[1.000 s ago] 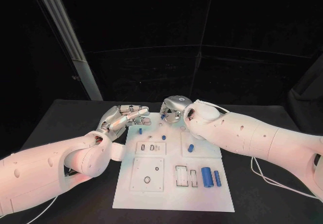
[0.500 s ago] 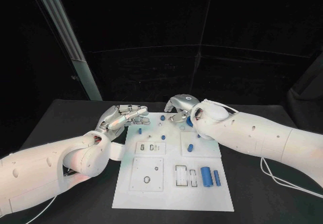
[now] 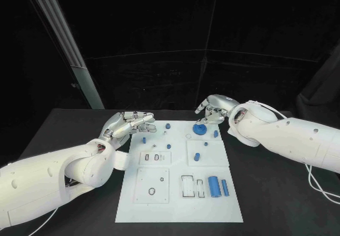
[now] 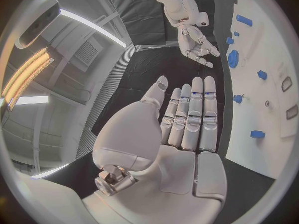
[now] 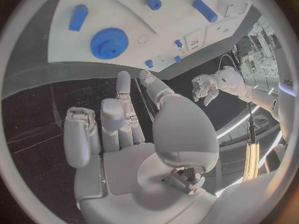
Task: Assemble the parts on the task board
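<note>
Right hand (image 3: 214,109) now off gear (image 3: 200,130)

Black table (image 3: 57,128), pale slanted post (image 3: 67,54) behind.

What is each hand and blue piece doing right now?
Left hand: open, holds nothing, at the board's far left corner.
Right hand: fingers apart, holds nothing, over the board's far part.
Gear: flat on the board.
Two cylinders: lying side by side.

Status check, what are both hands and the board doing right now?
Left hand open, empty, at task board's far-left corner. Right hand open, empty, over board's far part. Blue gear sits uncovered. Nothing blocking.
</note>
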